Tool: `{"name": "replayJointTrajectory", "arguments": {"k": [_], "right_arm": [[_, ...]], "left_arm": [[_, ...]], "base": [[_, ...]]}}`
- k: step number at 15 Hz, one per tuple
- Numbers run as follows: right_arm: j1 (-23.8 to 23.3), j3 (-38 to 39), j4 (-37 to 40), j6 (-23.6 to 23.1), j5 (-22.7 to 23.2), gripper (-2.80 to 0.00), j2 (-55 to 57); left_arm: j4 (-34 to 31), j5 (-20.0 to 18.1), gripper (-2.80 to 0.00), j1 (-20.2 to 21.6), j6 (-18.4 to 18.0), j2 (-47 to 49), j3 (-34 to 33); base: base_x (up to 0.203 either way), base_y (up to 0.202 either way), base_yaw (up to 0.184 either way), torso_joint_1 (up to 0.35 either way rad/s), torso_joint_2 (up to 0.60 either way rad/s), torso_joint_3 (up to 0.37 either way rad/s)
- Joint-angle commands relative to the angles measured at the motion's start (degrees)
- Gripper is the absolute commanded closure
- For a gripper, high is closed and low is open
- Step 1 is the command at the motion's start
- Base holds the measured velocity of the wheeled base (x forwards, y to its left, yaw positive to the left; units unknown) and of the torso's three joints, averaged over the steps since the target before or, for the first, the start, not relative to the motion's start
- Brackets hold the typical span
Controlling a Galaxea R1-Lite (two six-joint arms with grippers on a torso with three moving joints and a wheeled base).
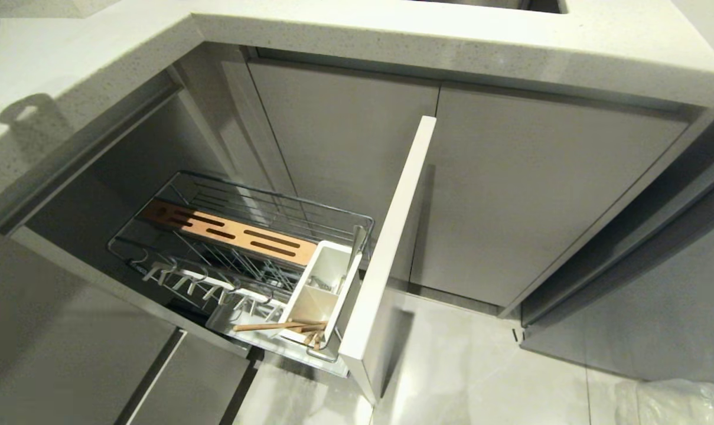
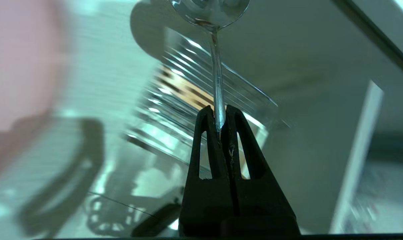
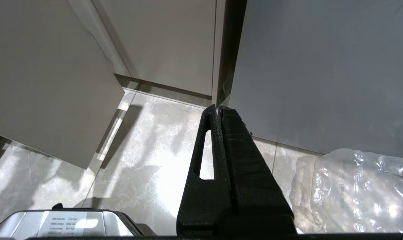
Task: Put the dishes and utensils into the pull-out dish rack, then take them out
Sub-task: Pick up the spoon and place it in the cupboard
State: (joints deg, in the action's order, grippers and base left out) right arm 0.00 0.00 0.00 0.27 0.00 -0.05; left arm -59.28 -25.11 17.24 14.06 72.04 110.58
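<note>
My left gripper [image 2: 220,111] is shut on the long handle of the metal spoon [image 2: 217,83], whose bowl points away from the wrist. Beyond the spoon, blurred, lies the pull-out dish rack [image 2: 184,95] with its slotted wooden strip. A blurred pink shape, the plate [image 2: 18,66], fills one side of that view. In the head view the rack [image 1: 232,233] stands pulled out and neither arm shows. The wooden chopsticks [image 1: 274,325] lie across the near end of its white caddy [image 1: 324,277]. The bowl is out of view. My right gripper [image 3: 218,108] is shut on nothing, well above the floor.
The rack's pale front panel [image 1: 392,236] juts out into the floor space. Grey cabinet doors [image 1: 528,195] close off the corner under the speckled countertop [image 1: 451,47]. A crumpled clear plastic bag [image 3: 354,186] lies on the tiled floor by the right arm.
</note>
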Motion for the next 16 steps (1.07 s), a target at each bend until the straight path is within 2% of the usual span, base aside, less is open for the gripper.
{"name": "replayJointTrajectory", "arguments": {"k": [1,5,9,12,16], "right_arm": [[0.0,0.0,0.0,0.0,0.0,0.0,0.0],[0.0,0.0,0.0,0.0,0.0,0.0,0.0],[0.0,0.0,0.0,0.0,0.0,0.0,0.0],[0.0,0.0,0.0,0.0,0.0,0.0,0.0],[0.0,0.0,0.0,0.0,0.0,0.0,0.0]], "left_arm": [[-0.3,-0.1,0.0,-7.2,0.2,-1.2,-0.7],[-0.3,0.0,0.0,-22.8,0.3,0.3,-4.1],[-0.4,-0.1,0.0,-33.8,0.7,4.1,-10.0],[-0.9,0.2,0.0,-35.6,1.4,8.2,-13.1],[-3.4,2.0,0.0,-35.6,1.3,14.1,-11.3]], "base": [[0.0,0.0,0.0,0.0,0.0,0.0],[0.0,0.0,0.0,0.0,0.0,0.0],[0.0,0.0,0.0,0.0,0.0,0.0],[0.0,0.0,0.0,0.0,0.0,0.0],[0.0,0.0,0.0,0.0,0.0,0.0]]}}
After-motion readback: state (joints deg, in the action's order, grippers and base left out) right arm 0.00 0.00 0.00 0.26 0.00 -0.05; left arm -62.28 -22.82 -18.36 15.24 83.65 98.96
